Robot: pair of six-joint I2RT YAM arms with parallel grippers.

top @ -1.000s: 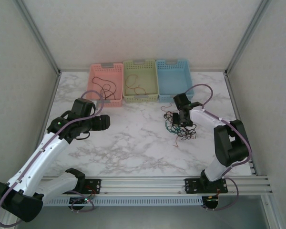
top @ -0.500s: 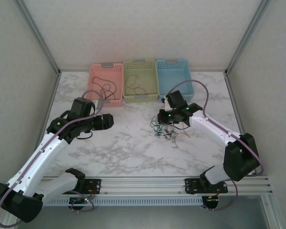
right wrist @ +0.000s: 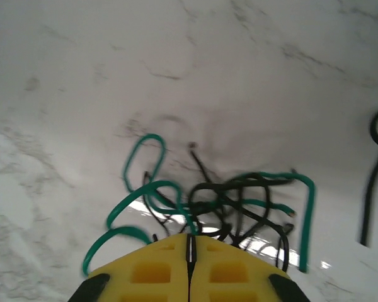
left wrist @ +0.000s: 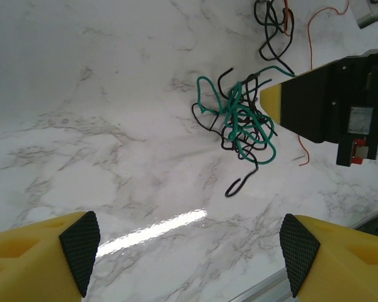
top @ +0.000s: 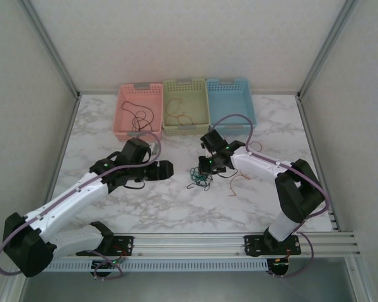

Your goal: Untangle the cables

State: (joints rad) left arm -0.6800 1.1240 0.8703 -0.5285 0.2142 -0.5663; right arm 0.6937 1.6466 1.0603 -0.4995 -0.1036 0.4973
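Note:
A small tangle of teal-green and black cables [top: 198, 178] lies at the table's middle, seen close in the left wrist view [left wrist: 239, 123] and the right wrist view [right wrist: 239, 195]. My right gripper [top: 208, 167] [right wrist: 189, 239] is shut, its yellow fingers pressed together with green and black strands running in at their tips; its fingertip [left wrist: 271, 100] touches the tangle's right side. My left gripper [top: 167, 170] [left wrist: 189, 251] stands open just left of the tangle, nothing between its fingers. A loose red-orange cable [top: 240, 178] [left wrist: 310, 38] and black cable [left wrist: 274, 25] lie to the right.
Three baskets stand at the back: pink [top: 123, 119] with dark wires inside, green [top: 185, 129] with a thin wire, and blue [top: 230, 121]. An aluminium rail [top: 195, 242] runs along the near edge. Side walls close in both sides.
The right gripper has dragged the tangle leftward toward the table's middle, leaving red-orange and black strands behind. The left arm has swung right and forward toward the tangle, still open.

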